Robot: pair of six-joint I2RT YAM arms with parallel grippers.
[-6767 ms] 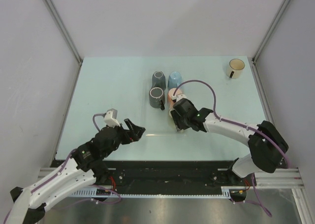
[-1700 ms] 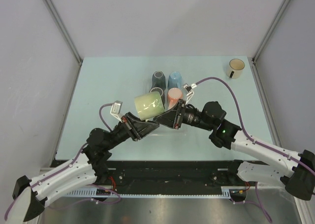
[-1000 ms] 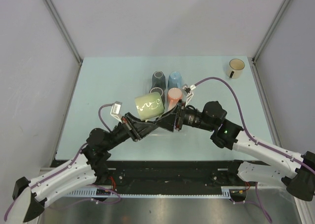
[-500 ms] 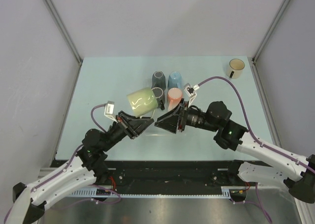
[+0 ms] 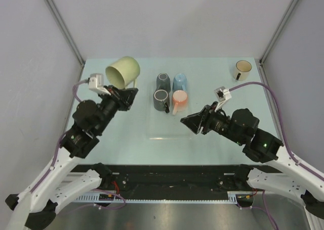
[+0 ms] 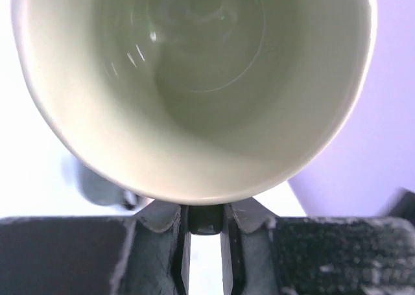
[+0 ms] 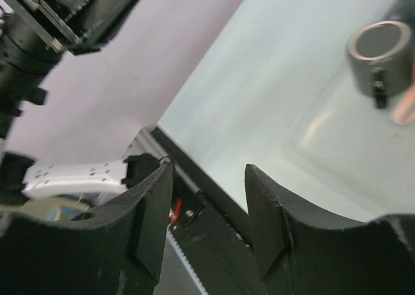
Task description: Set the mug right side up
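The left end effector (image 5: 131, 91) was pinched shut on the handle of the green mug (image 5: 122, 72), which it held in the air over the table (image 5: 126, 134) at about 10 o'clock. The mug's mouth faced the wrist camera, and its inside was empty. The right end effector (image 5: 186, 121) hung spread open with nothing in it, at 4 o'clock from four mugs (image 5: 169, 91) clustered mid-table. A cream mug (image 5: 243, 70) stood mouth-up at 2 o'clock.

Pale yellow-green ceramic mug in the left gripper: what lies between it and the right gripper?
In the top external view, a dark grey mug stands between the yellow-green mug and the right gripper; an orange cup sits beside it.
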